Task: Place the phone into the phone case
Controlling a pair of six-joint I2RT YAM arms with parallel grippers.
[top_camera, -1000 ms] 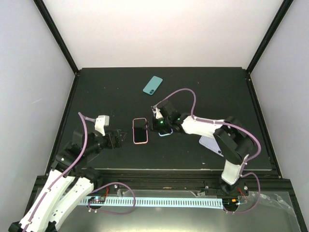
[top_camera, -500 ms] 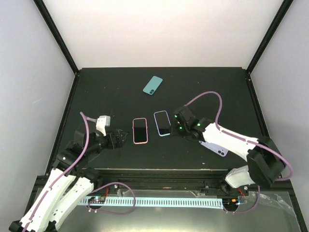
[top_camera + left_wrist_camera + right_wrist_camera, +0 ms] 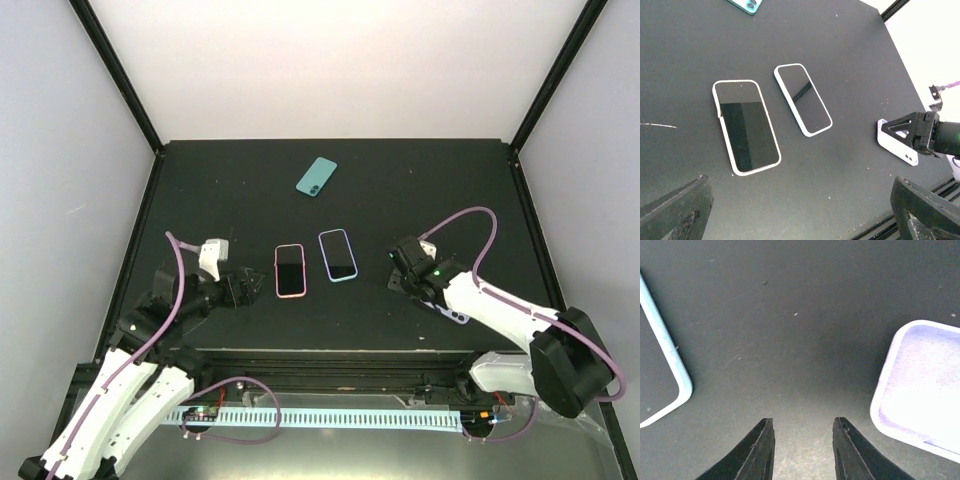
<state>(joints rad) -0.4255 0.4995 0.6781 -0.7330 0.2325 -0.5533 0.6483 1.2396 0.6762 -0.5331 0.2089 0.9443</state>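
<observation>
A: Where is the teal phone [image 3: 316, 177] sitting?

B: On the far side of the table [image 3: 220, 190], about twelve o'clock from the middle in the top view. Its lenses face up, and it lies alone, well apart from both grippers. Nothing touches it.

A: And the lavender case [image 3: 920, 385]?

B: Around four o'clock, near the front edge, partly under the right arm [image 3: 500, 310]. Its paler side seems to face up (a raised rim shows in the wrist view), which would suit dropping a phone in. I judge that's why it lies flat, apart from the other two.

A: The other two?

B: A pink-rimmed phone [image 3: 290, 270] and a blue-rimmed phone [image 3: 338, 255], screens up, side by side in the middle. Only the blue-rimmed one belongs to this job, I'd say.

A: What about the right gripper [image 3: 802, 424]?

B: Empty. Its jaws stand partly apart over bare table, with the blue rim at nine o'clock and the case at three in its wrist view. The arm reaches low from its base at five o'clock, forearm crossing the case, wrist tipped down.

A: And the left gripper [image 3: 800, 182]?

B: Jaws spread wide, holding nothing. The left arm [image 3: 150, 320] is folded at eight o'clock, with the gripper raised and aimed toward three, at the pink-rimmed phone.

A: How far along, then?

B: Under way, by my reading. Phone and case lie well apart, and neither is held.
</observation>
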